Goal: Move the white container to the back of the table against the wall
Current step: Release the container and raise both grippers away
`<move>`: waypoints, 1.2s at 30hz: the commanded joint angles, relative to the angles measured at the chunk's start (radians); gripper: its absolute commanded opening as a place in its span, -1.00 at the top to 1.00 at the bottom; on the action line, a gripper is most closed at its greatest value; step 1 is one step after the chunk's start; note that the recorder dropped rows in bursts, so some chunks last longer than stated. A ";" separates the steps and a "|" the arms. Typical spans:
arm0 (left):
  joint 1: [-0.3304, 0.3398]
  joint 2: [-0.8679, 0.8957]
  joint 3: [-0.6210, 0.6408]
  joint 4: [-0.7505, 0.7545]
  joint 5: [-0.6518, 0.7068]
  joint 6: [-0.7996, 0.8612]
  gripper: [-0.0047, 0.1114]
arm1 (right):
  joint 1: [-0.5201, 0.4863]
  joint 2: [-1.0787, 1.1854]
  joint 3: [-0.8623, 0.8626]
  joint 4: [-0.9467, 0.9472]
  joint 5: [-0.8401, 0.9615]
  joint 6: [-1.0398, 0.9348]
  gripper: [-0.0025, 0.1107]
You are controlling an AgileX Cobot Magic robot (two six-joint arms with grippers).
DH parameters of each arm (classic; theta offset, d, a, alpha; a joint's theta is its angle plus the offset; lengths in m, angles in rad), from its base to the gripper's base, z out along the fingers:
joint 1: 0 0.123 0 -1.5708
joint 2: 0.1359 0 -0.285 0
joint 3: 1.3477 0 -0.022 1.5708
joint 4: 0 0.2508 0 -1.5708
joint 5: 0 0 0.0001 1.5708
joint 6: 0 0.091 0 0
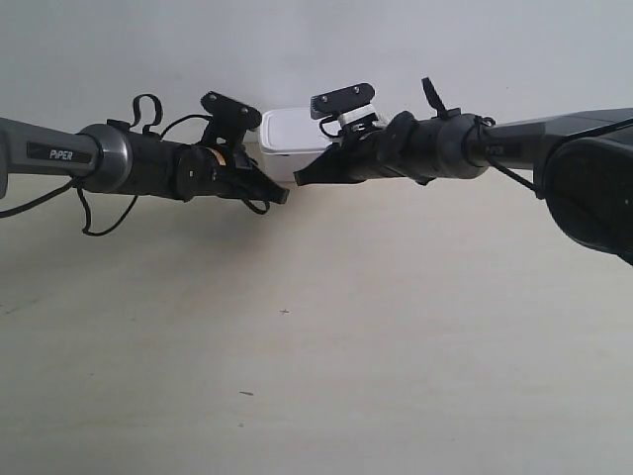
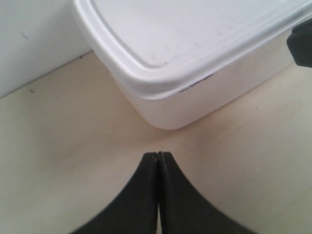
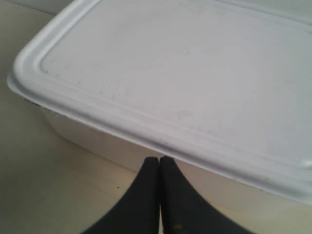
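The white container [image 1: 289, 139] stands at the back of the table [image 1: 316, 356], close to the wall [image 1: 297, 49]. In the left wrist view the wall [image 2: 34, 39] runs just behind the container [image 2: 195, 48]. My left gripper [image 2: 158, 154] is shut and empty, a short way off the box's rounded corner; it belongs to the arm at the exterior view's left [image 1: 281, 195]. My right gripper [image 3: 160, 158] is also shut and empty, its tips at the side of the container [image 3: 185, 73] just under the lid rim. It shows in the exterior view [image 1: 303, 179] in front of the box.
Both black arms reach in low over the table from the two sides, with looped cables [image 1: 99, 213] hanging from the one at the exterior view's left. The other gripper's dark tip [image 2: 302, 44] shows beside the box. A few small dark specks [image 1: 285, 312] mark the tabletop.
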 commanded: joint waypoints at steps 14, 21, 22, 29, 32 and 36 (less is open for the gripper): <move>0.002 -0.036 -0.007 -0.007 0.194 0.006 0.92 | -0.021 -0.126 0.028 -0.283 0.336 0.192 0.96; 0.002 -0.194 0.167 -0.009 0.107 -0.007 0.92 | -0.023 -0.312 0.246 -0.634 0.300 0.497 0.96; 0.002 -0.261 0.247 -0.009 0.052 -0.007 0.92 | -0.023 -0.393 0.322 -0.634 0.255 0.506 0.96; 0.000 -0.637 0.608 -0.009 -0.172 -0.077 0.92 | -0.023 -0.825 0.658 -0.633 0.153 0.570 0.96; -0.024 -0.871 0.752 0.003 -0.218 -0.070 0.92 | -0.023 -1.064 0.775 -0.639 0.149 0.593 0.96; -0.225 -1.232 0.970 -0.002 -0.353 0.091 0.92 | 0.006 -1.390 0.900 -0.658 0.155 0.643 0.96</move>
